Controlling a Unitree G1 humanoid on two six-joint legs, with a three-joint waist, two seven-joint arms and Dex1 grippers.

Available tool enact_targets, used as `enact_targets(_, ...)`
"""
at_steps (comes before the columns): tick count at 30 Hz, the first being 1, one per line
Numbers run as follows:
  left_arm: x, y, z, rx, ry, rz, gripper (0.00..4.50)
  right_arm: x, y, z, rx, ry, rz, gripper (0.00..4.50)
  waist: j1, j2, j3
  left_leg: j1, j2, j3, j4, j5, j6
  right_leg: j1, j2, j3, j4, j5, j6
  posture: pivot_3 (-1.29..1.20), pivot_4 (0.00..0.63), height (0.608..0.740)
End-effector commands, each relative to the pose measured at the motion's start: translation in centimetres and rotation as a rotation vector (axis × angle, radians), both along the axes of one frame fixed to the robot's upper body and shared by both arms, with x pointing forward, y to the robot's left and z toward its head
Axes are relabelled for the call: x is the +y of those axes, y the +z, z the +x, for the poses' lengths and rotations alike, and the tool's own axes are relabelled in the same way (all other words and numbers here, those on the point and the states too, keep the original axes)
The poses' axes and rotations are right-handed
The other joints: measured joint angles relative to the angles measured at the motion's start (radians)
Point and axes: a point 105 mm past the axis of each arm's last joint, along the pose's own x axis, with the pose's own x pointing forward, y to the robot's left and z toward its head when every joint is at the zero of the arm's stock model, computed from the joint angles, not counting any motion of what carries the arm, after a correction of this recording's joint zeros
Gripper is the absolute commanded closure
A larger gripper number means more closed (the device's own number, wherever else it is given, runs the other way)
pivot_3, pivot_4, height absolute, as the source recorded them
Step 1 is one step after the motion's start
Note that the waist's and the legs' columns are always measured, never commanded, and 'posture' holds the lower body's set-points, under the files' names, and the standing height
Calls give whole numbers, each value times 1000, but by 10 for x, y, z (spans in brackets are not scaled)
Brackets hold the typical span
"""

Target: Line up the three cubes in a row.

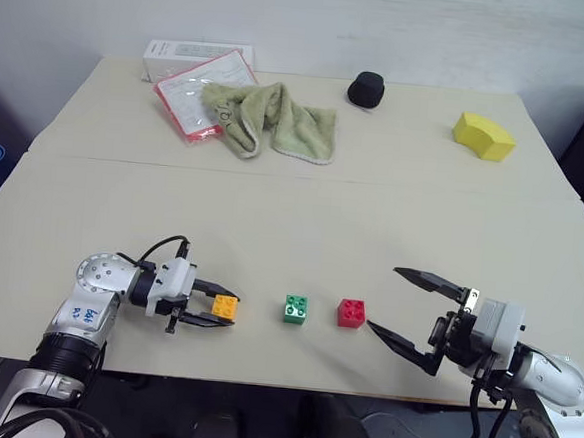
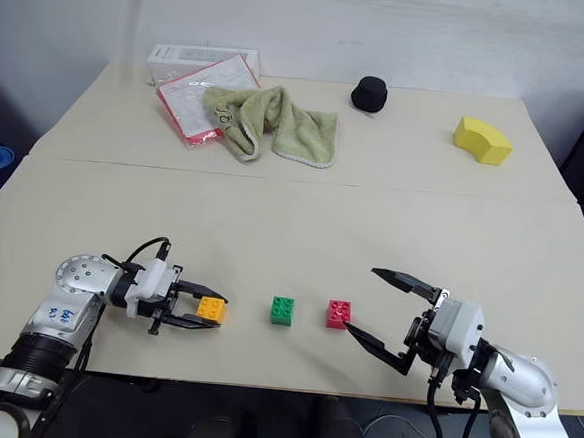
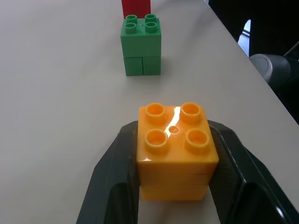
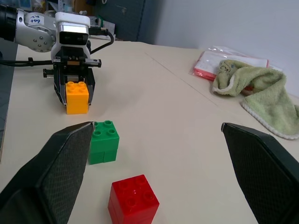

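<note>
**Three cubes near the front edge, orange one clamped in my left gripper**

I counted three cubes, one of each colour. The orange cube (image 1: 226, 306) sat at the left end, near the front edge of the table (image 1: 293, 209), and its base seemed to be on the surface. To its right stood the green cube (image 1: 296, 309), a little apart, and just beside that the red cube (image 1: 352, 312). The gap between orange and green was wider than the gap between green and red. All three stood with the studs up and made a rough line along the front edge.

My left gripper (image 1: 214, 306) was low over the table and pointed sideways toward the right, nearly level. Its two black fingers (image 3: 114, 182) were closed on the two opposite sides of the orange cube. My right gripper (image 1: 411, 310) was on the other side of the row, to the right of the red cube, raised a little and pointed toward the left. Its jaws stood wide apart with nothing between them.

Further back I saw one green towel (image 1: 279, 120), lying partly over one red-edged plastic sleeve (image 1: 191, 92), with one white box (image 1: 173, 50) behind them. One black round object (image 1: 365, 89) and one yellow wedge block (image 1: 483, 136) lay at the far right, well apart from the cubes.
</note>
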Motion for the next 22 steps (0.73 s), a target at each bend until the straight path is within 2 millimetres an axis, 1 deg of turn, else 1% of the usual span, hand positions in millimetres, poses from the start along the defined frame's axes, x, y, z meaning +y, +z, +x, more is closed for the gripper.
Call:
enact_targets(1, 14, 9, 6, -10, 70, 11, 2057, -6, 6, -1, -21, -17, 10, 0, -1, 0, 0, 0, 0, 0, 0, 0, 0, 0, 0, 0, 0, 0, 0, 0, 150, 740)
enact_targets(4, 27, 19, 1, -57, 96, 23, 1047, -12, 3, -4, -6, -12, -12, 0, -2, 0, 0, 0, 0, 0, 0, 0, 0, 0, 0, 0, 0, 0, 0, 0, 150, 740)
enact_targets(6, 41, 25, -5, -53, 141, 30, 462, -19, 7, -5, -7, -3, -34, 0, -5, 0, 0, -1, 1, 0, 0, 0, 0, -1, 0, 0, 0, 0, 0, 0, 150, 740)
enact_targets(9, 65, 32, -19, -31, 216, 63, 462, -37, 17, -7, 16, 6, -75, 0, -10, 0, 1, -1, 1, 0, 0, -1, 1, 0, -1, 1, -1, 0, 0, 0, 150, 740)
enact_targets(11, 80, 37, -28, -26, 277, 94, 462, -48, 20, -12, 47, 53, -174, 0, -10, 0, 1, 0, 1, 0, -1, -1, 1, 0, -1, 1, -1, 0, 0, 0, 150, 740)
enact_targets(13, 91, 43, -36, 22, 346, 98, 462, -58, 22, -18, 82, 106, -266, 0, -9, 0, 1, 0, 1, 0, -1, -1, 1, 0, -1, 0, -1, 0, 0, 0, 150, 740)
enact_targets(15, 96, 44, -49, 107, 371, 94, 462, -65, 22, -19, 113, 127, -304, 0, -7, -1, 2, 0, 1, -1, -1, -1, 1, 0, -1, 0, -2, 0, -1, 0, 150, 740)
enact_targets(17, 99, 42, -57, 114, 401, 116, 462, -68, 18, -15, 139, 140, -316, 0, -5, -1, 2, 1, 1, -1, -2, -1, 1, 0, -1, 0, -2, 0, -1, 0, 150, 740)
enact_targets(19, 99, 42, -58, 86, 421, 122, 462, -69, 13, -13, 143, 158, -338, 0, -1, -1, 2, 0, 1, -1, -2, -1, 1, 0, -1, 0, -2, -1, -1, 0, 150, 740)
enact_targets(22, 95, 50, -54, 23, 447, 80, 462, -71, 9, -4, 103, 123, -322, 0, 1, -1, 2, 0, 1, 0, -2, -1, 1, 0, -1, 0, -2, -1, -1, 0, 150, 740)
